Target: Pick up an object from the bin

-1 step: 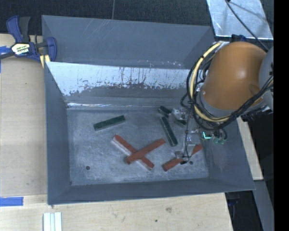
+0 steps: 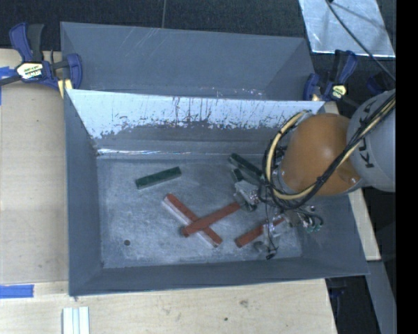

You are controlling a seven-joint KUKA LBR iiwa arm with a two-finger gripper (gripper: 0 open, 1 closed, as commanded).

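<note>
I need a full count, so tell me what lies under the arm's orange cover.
A dark green bar pokes out at the orange cover's left edge, and a short red-brown piece shows near its lower left. Whatever else lies beneath the cover is hidden.

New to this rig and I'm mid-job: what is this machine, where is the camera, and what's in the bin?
One camera looks down on a grey metal bin. A robot arm reaches in from the right; the orange dome with cables is its wrist cover. Its gripper is low at the bin's right side, by a short red-brown piece. Two red-brown sticks lie crossed mid-bin, and a dark green bar lies further left. Whether anything is held, I cannot tell.
</note>
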